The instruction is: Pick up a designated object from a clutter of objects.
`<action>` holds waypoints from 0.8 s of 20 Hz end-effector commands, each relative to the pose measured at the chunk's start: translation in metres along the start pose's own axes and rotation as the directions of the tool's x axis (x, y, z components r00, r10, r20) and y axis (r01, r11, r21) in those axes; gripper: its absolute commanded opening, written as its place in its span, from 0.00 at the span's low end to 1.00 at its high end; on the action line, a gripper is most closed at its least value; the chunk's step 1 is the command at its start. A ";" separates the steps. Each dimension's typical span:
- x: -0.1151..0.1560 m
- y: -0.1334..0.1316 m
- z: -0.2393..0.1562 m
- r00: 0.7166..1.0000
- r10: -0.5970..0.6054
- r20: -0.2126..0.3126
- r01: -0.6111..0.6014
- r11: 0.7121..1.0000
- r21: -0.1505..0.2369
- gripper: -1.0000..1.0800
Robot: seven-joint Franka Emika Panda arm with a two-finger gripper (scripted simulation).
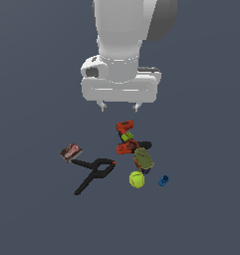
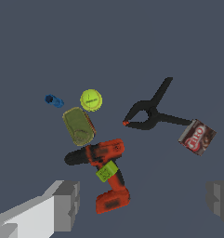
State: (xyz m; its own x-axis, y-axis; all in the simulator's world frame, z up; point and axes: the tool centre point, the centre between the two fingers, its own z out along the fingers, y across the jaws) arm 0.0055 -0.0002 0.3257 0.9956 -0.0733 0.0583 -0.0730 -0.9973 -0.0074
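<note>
The designated object, a tiny lime-green blocky piece [image 1: 127, 136] [image 2: 107, 171], rests on the handle of the orange-red and black drill [image 1: 127, 141] [image 2: 104, 170]. The clutter of objects lies around it: a yellow-green ball [image 1: 136, 179] [image 2: 91, 100], an olive oblong item [image 1: 144, 159] [image 2: 78, 126], a black clamp [image 1: 94, 172] [image 2: 150, 113], a tiny blue piece [image 1: 163, 181] [image 2: 53, 100] and a red-brown box [image 1: 70, 152] [image 2: 197, 137]. My gripper [image 1: 119, 106] hangs open well above the drill, its fingers [image 2: 66, 205] spread wide with nothing between them.
Everything sits on a plain dark grey-blue floor [image 1: 37, 209]. The clamp's long handles stretch toward the exterior view's left, near the box. The ball and the blue piece lie at the near side of the pile.
</note>
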 end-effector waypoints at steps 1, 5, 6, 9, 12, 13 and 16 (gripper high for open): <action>-0.002 -0.003 0.011 0.999 0.036 0.003 -0.036 0.999 0.003 0.96; -0.006 -0.008 0.033 0.994 0.111 0.010 -0.112 0.994 0.006 0.96; -0.008 -0.010 0.040 0.991 0.133 0.012 -0.133 0.991 0.007 0.96; -0.014 -0.015 0.060 0.979 0.203 0.019 -0.204 0.979 0.008 0.96; -0.020 -0.019 0.080 0.962 0.273 0.025 -0.274 0.962 0.007 0.96; -0.023 -0.020 0.086 0.955 0.296 0.027 -0.297 0.955 0.006 0.96; -0.030 -0.024 0.106 0.930 0.365 0.033 -0.365 0.931 0.003 0.96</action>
State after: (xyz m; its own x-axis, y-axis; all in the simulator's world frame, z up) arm -0.0135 0.0243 0.2285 0.9173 -0.3975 0.0220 -0.3968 -0.9174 -0.0307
